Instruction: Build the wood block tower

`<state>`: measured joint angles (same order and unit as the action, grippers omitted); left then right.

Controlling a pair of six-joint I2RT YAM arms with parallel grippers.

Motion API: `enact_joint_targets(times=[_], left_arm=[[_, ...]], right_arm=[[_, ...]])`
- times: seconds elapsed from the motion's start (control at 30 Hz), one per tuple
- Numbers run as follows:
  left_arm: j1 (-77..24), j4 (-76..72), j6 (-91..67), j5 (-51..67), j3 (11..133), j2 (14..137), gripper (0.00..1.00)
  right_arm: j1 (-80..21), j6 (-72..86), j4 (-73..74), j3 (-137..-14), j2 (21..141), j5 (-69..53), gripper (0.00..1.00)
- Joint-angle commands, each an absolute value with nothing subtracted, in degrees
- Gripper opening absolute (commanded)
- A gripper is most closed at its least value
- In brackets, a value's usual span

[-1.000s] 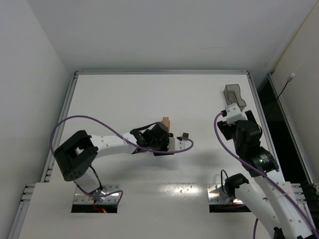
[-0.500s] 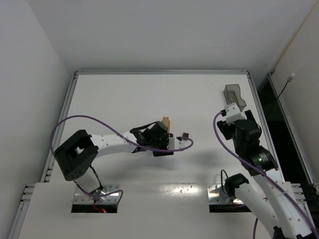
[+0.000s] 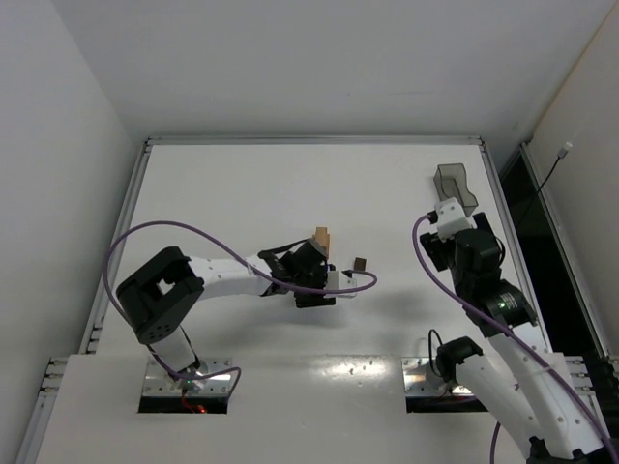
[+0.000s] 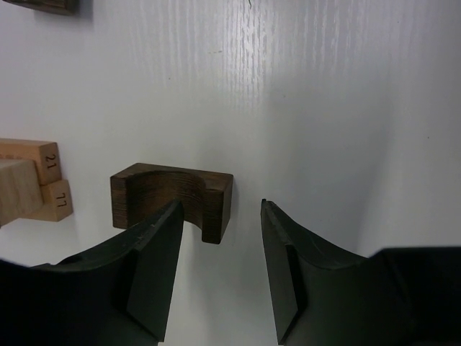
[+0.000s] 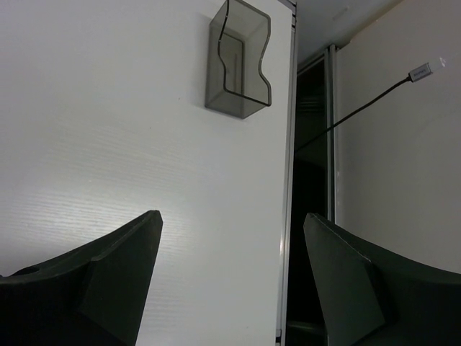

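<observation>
Open and empty, the left end effector (image 4: 220, 209) has the dark arched wood block (image 4: 173, 189) just ahead, lying crosswise, partly outside its gap.

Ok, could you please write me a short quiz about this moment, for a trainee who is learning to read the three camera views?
1. True or false: the right fingers are open and hold nothing.
2. What lies at the tips of the open left fingers? A) a metal bolt B) a dark brown block with a curved notch C) a plastic cup
3. Which wrist view shows the translucent grey bin?
Key: 1 true; 2 B; 3 the right wrist view.
</observation>
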<state>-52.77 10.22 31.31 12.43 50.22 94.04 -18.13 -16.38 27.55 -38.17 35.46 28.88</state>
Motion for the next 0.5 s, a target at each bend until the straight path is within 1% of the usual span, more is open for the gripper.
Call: enact_joint_targets(times=[0.0,0.07,0.13,0.17,0.3,0.47], left_arm=[[-52.03,8.88,32.7,14.94,52.21,95.44,0.44],[-51.42,8.88,33.22,14.94,52.73,95.97,0.44],[-51.42,8.88,32.61,15.46,53.26,96.5,0.36],[-51.42,8.88,32.61,15.47,53.26,96.5,0.27],[-51.42,9.49,29.28,15.47,54.66,96.5,0.0],[-51.42,13.0,22.17,16.0,56.78,93.52,0.0]], right_arm=[[-17.84,-15.29,25.66,-39.29,36.21,28.48,0.77],[-17.84,-15.29,25.66,-39.29,36.21,28.48,0.77],[-17.84,-15.82,25.14,-39.29,36.21,28.48,0.77],[-17.84,-15.82,24.61,-39.29,36.21,28.48,0.77],[-17.84,-15.82,23.82,-38.67,36.21,28.48,0.77],[-17.84,-14.6,22.68,-38.06,34.9,28.48,0.77]])
